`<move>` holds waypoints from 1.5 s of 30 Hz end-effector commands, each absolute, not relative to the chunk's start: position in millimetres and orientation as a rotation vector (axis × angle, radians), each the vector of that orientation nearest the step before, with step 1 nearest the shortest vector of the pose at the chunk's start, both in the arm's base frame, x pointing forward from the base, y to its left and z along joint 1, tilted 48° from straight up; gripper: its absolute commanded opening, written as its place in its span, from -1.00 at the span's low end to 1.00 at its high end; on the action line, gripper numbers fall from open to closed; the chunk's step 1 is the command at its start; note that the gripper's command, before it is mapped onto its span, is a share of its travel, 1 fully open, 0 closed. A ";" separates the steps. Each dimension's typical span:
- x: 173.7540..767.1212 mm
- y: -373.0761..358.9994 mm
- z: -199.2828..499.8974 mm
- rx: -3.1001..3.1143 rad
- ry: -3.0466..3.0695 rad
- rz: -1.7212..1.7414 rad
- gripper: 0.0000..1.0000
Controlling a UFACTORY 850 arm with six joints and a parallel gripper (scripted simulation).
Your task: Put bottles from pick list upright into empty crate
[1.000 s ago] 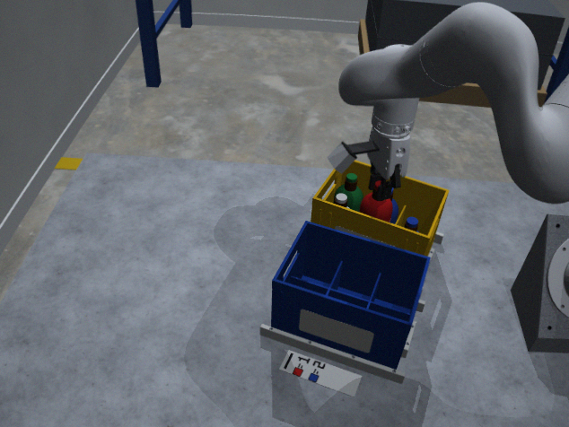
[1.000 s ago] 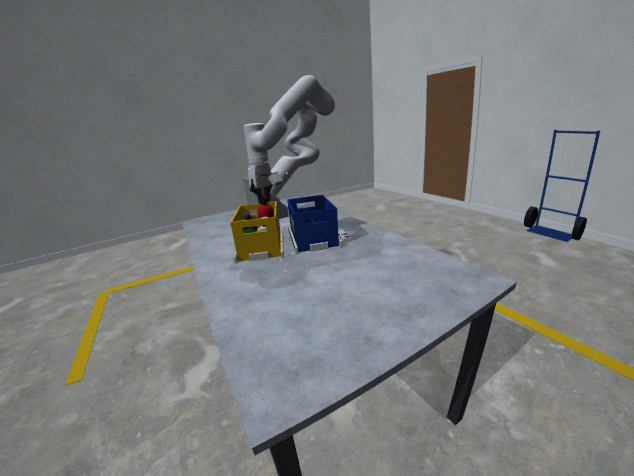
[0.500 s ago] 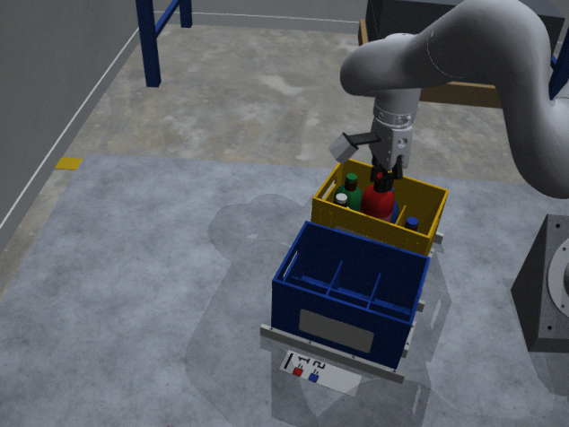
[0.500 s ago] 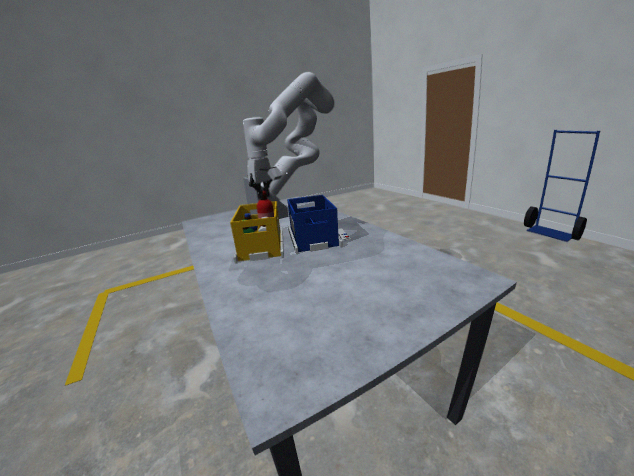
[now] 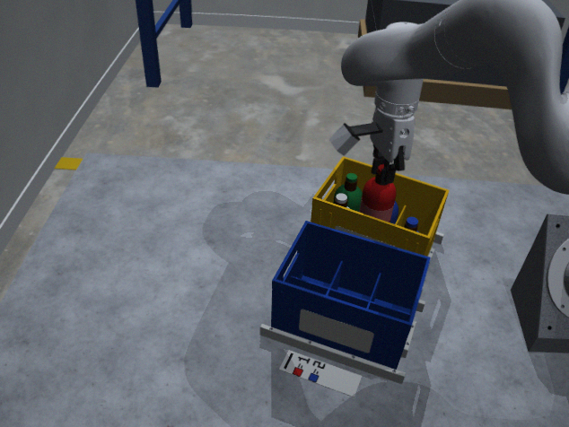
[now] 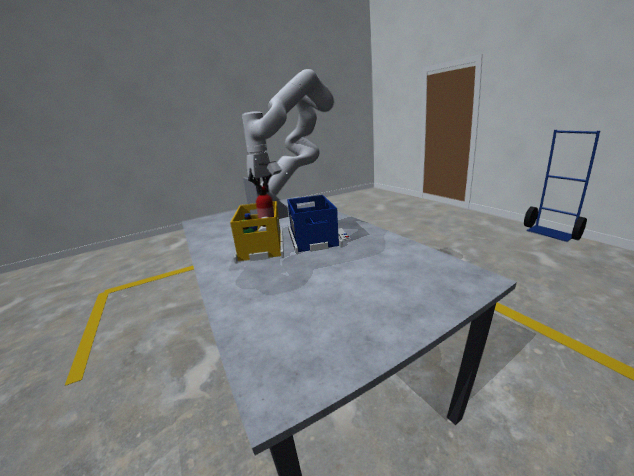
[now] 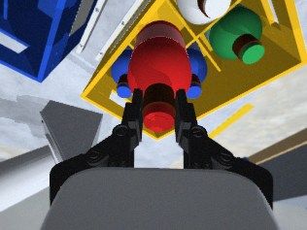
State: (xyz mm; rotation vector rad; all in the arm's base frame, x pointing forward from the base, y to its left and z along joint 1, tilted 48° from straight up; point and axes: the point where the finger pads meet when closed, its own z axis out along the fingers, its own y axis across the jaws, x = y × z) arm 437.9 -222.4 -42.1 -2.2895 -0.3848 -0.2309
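Gripped at the neck by the tool (image 5: 385, 172) (image 6: 262, 182) (image 7: 159, 115), a red bottle (image 5: 378, 199) (image 6: 264, 203) (image 7: 160, 67) hangs partly inside the yellow crate (image 5: 380, 226) (image 6: 257, 242) (image 7: 272, 86); moving sideways too soon could snag its base on the wall or topple blue neighbors.

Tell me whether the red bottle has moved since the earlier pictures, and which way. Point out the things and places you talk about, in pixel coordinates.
Yes: the red bottle (image 5: 378, 195) (image 6: 264, 204) (image 7: 160, 64) has risen, standing higher above the rim of the yellow crate (image 5: 381, 230) (image 6: 256, 243) (image 7: 287, 71) in the exterior view.
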 end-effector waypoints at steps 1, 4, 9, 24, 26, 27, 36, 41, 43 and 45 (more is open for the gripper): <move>438.2 -229.0 -36.4 -2.291 -0.385 -0.233 -1.00; 438.1 -230.3 -35.3 -2.291 -0.385 -0.233 -1.00; 437.7 -236.4 -29.7 -2.291 -0.385 -0.233 -1.00; 436.7 -252.4 -15.1 -2.291 -0.385 -0.233 -1.00; 436.6 -254.9 -12.8 -2.291 -0.385 -0.233 -1.00; 436.5 -256.1 -11.7 -2.291 -0.385 -0.233 -1.00; 435.9 -265.9 -2.7 -2.291 -0.385 -0.233 -1.00; 435.6 -270.8 1.8 -2.291 -0.385 -0.233 -1.00; 435.5 -271.3 2.2 -2.291 -0.385 -0.233 -1.00; 435.5 -271.3 2.2 -2.291 -0.385 -0.233 -1.00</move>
